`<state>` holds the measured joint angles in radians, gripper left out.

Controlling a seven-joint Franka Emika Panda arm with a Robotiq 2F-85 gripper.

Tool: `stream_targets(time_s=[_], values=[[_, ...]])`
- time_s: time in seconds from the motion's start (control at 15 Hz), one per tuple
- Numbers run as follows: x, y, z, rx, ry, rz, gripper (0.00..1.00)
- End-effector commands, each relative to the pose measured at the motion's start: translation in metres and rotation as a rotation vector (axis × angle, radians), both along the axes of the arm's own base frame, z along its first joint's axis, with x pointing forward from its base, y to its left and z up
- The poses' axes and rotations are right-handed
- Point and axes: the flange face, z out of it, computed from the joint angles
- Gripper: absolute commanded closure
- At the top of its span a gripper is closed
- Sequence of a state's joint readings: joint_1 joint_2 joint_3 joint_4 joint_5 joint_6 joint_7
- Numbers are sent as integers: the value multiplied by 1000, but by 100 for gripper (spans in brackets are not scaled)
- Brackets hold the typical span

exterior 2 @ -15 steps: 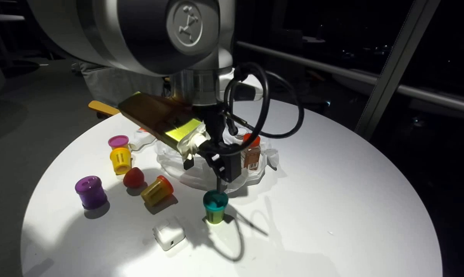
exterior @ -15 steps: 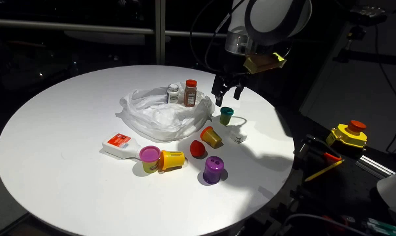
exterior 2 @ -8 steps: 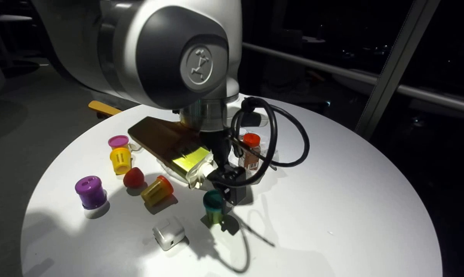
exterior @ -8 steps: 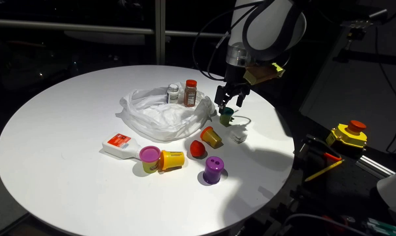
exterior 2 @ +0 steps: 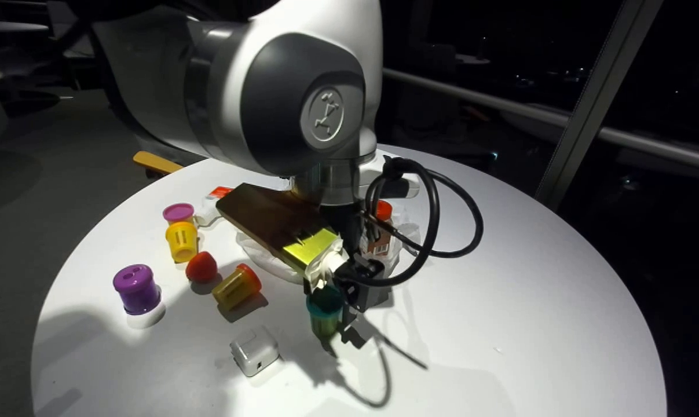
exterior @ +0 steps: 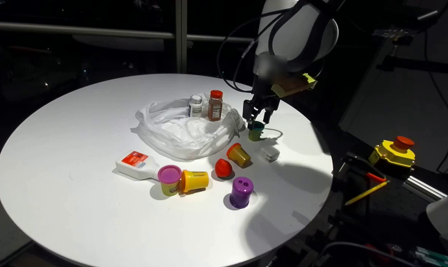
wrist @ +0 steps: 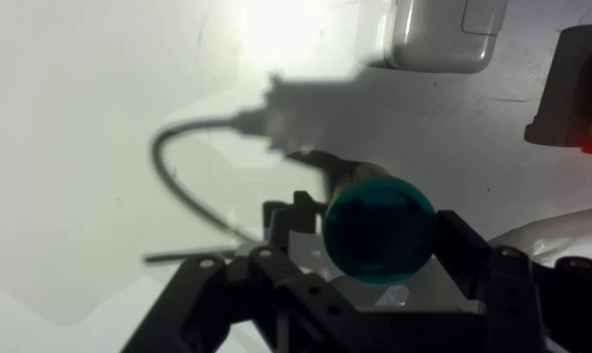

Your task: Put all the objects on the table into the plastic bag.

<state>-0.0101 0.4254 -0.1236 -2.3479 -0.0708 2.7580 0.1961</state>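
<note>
The arm [exterior 2: 303, 104] extends over the table [exterior 2: 500, 289], gripper [wrist: 362, 223] pointing down, its jaws apart on either side of the upright teal-lidded cup [wrist: 379, 235] near the plastic bag [exterior: 186, 144].

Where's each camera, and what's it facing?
Exterior view: beside the round white tabletop, looking down across it; white arm, black claw show.
Exterior view: near a rounded white box, facing the claw; arm shows large.
Wrist view: on the arm, facing down onto a round teal-lidded tub; claw shows.
Both exterior views share a purple round pot.
</note>
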Motion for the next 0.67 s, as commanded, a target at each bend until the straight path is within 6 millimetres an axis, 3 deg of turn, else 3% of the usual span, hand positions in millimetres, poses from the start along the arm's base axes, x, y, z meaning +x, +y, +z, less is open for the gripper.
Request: stream_targets(time_s=[0.0, 0.13, 0.4, 0.6], values=[[8, -6, 3, 13, -20, 11, 55], [3, -6, 7, 23, -9, 5, 70], [-3, -10, 35, 10, 5, -45, 71], [8, -8, 79, -36, 21, -70, 71]])
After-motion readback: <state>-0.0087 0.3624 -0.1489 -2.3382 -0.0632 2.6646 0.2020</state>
